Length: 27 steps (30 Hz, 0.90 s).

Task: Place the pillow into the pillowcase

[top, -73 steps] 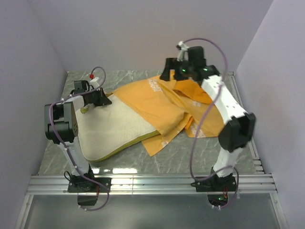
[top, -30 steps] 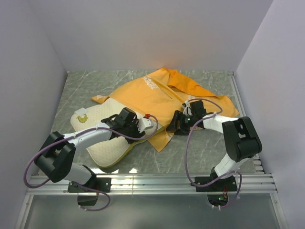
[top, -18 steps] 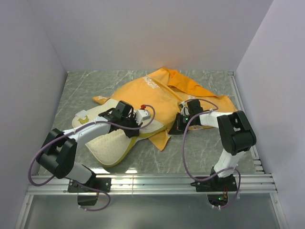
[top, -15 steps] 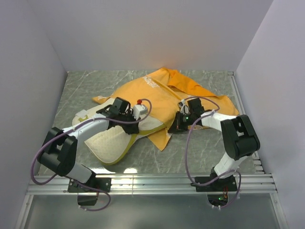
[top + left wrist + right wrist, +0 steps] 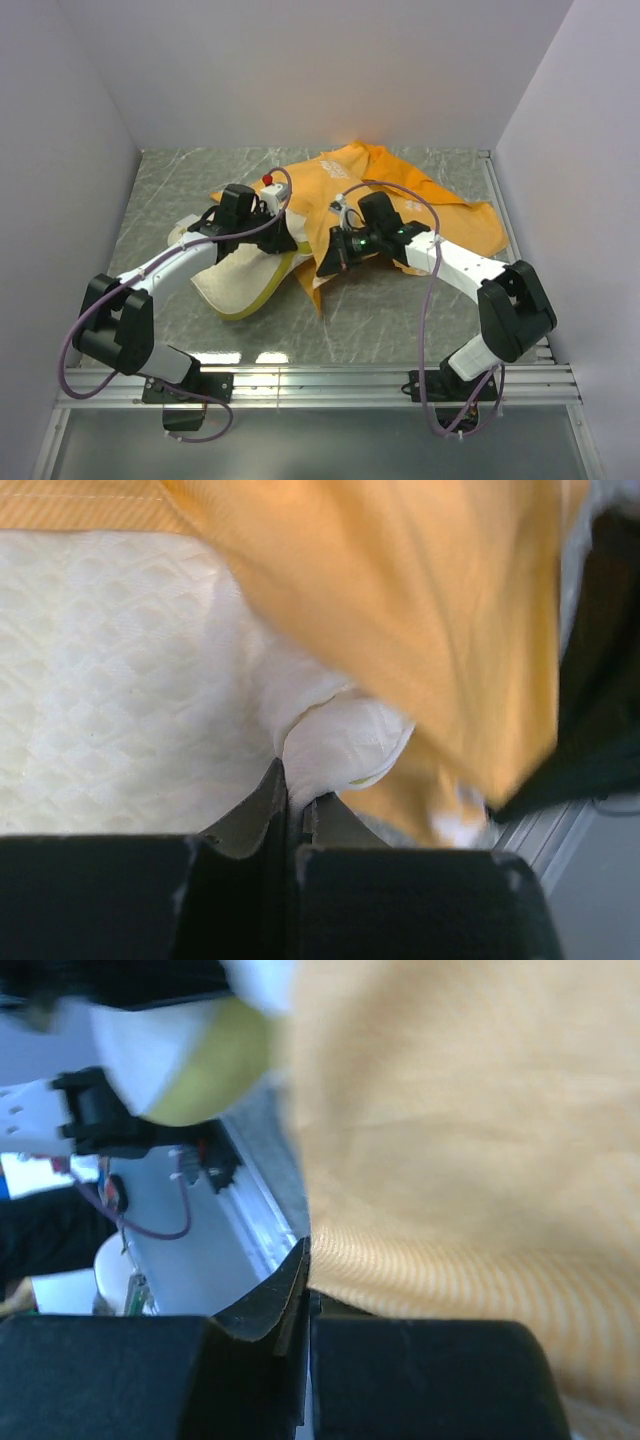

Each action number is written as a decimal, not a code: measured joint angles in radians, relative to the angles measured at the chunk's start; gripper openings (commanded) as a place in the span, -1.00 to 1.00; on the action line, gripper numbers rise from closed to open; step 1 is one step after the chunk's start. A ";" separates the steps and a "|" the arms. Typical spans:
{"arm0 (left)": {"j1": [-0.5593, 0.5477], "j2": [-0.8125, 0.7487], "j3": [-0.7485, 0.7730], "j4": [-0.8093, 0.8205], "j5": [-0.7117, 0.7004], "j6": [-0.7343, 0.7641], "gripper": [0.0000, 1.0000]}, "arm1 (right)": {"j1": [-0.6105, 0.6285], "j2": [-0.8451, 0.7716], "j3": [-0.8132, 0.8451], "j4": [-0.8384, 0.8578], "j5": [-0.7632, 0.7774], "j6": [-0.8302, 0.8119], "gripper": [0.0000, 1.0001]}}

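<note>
Left gripper [image 5: 280, 240]: jaws together, pinched on a puckered fold of the pillow [image 5: 235, 282]. In the left wrist view the white quilted cloth bunches right at the closed tips.

Pillow: cream, dimpled, yellowish edge along its 6 o'clock side. Sits about 9 o'clock of table centre in the top view. Its 3 o'clock end goes under the orange cloth.

Right gripper [image 5: 330, 258]: jaws together, clamped on an edge of the pillowcase [image 5: 410, 195]. The right wrist view shows ribbed orange weave caught at the tips, with a rounded pillow corner at 11 o'clock of that view.

Pillowcase: orange, rumpled, spread from table centre out toward 2 o'clock. One flap hangs down toward 6 o'clock, just beside the pillow's edge. Printed face not readable from here.

Grippers near each other, at either side of that flap.

Table [image 5: 400, 315]: grey marbled top. Metal rail [image 5: 320, 378] along the 6 o'clock edge, arm bases on it.
</note>
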 measured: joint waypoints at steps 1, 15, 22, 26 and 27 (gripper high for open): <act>0.000 0.001 0.000 0.020 -0.005 -0.024 -0.99 | 0.023 0.000 0.027 -0.001 -0.008 0.003 -1.00; -0.005 -0.026 -0.077 0.087 0.003 0.000 -0.99 | 0.148 0.002 0.136 -0.017 -0.163 0.023 0.13; -0.071 -0.100 -0.237 -0.110 0.048 0.485 -0.03 | -0.052 0.112 0.454 -0.435 -0.254 -0.260 0.24; -0.109 -0.177 -0.241 -0.266 0.116 0.699 0.39 | -0.149 0.185 0.656 -0.483 -0.092 -0.320 0.32; -0.108 -0.190 -0.225 -0.315 0.132 0.742 0.43 | -0.153 0.195 0.686 -0.488 -0.034 -0.325 0.33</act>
